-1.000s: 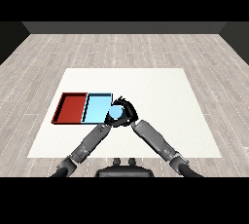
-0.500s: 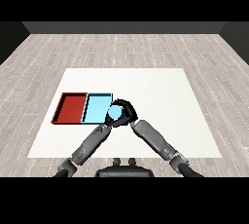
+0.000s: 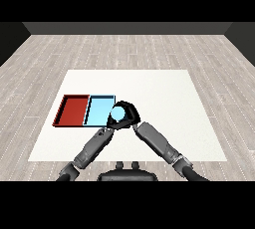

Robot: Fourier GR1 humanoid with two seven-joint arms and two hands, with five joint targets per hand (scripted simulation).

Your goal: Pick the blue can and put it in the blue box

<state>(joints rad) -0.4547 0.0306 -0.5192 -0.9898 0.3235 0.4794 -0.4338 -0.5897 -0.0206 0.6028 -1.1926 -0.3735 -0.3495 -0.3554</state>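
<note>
Blue can (image 3: 118,114) is gripped by curled right hand (image 3: 127,116) at the light blue tray's (image 3: 98,111) right edge. Left hand's (image 3: 110,126) fingers cannot be told.

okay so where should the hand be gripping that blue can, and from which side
Round its curved side wall, from the right. The blue can stands upright at the light blue tray's right edge. The right hand already has its fingers curled round it there, top showing.
</note>
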